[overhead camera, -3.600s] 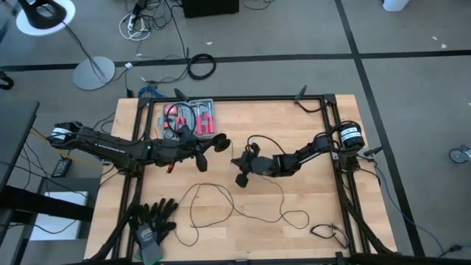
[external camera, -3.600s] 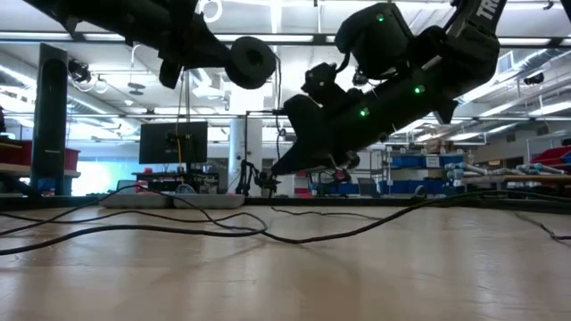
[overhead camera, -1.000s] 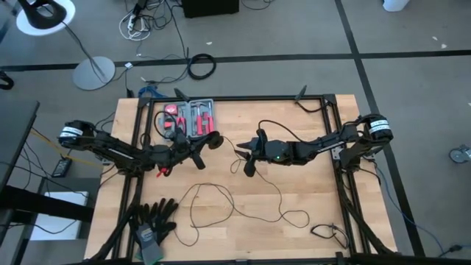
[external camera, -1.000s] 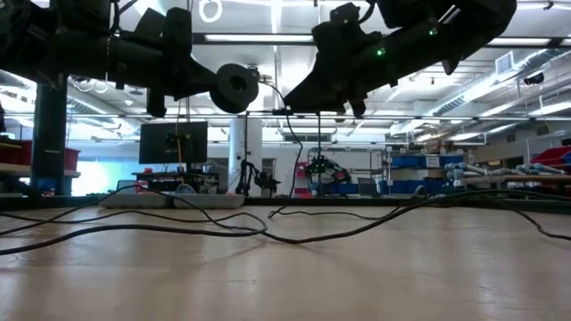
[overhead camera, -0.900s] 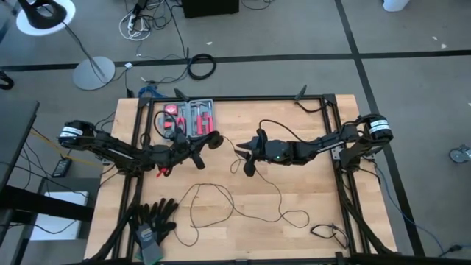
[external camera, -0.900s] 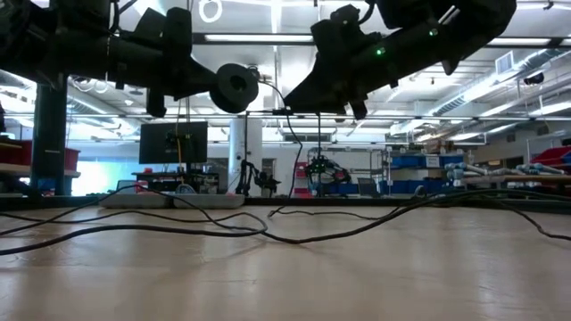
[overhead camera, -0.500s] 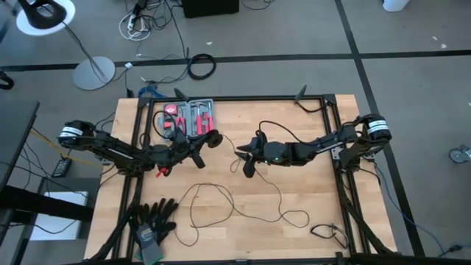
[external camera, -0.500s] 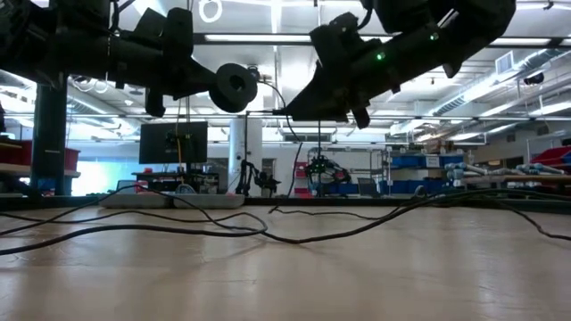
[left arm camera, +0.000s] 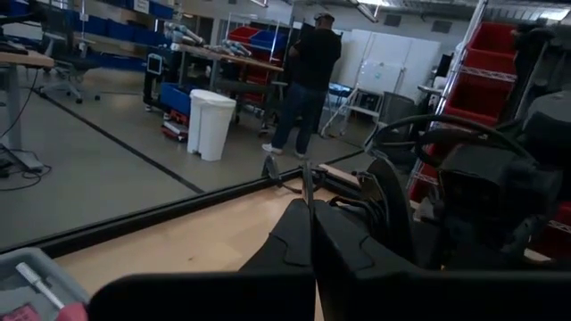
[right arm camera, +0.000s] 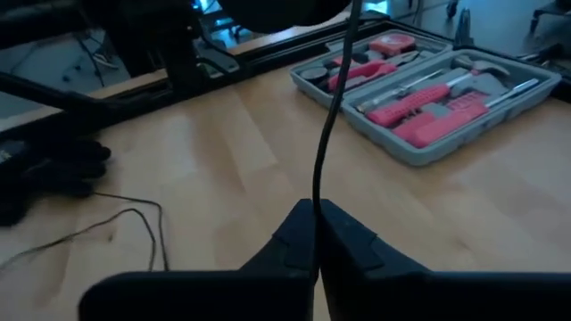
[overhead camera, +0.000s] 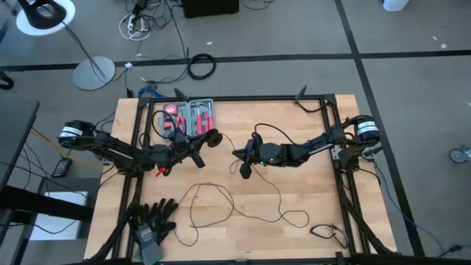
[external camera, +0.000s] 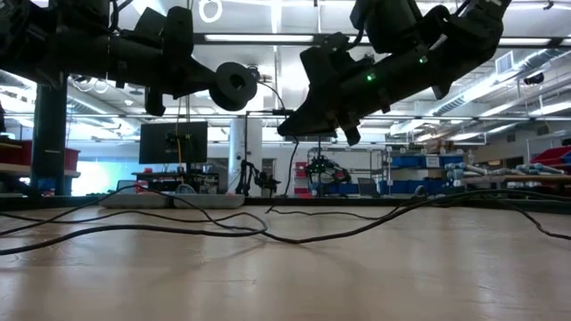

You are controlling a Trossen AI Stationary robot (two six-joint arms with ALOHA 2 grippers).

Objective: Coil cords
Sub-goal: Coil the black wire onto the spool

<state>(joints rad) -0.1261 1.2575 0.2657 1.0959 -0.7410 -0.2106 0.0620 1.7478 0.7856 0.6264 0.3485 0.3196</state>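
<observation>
Right claw (right arm camera: 314, 234) pinched shut on the wire (right arm camera: 328, 134) beside the tool tray (right arm camera: 428, 98); left claw (overhead camera: 208, 140) clamps the puck (external camera: 234, 86); slack could snag, yanking it free

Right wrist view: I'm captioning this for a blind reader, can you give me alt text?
The right hand, shut, pinches a thin black wire that rises straight from between its fingers. Beyond it on the wooden table lies a grey tool tray of red-handled tools, and more wire loops at the left.
</observation>
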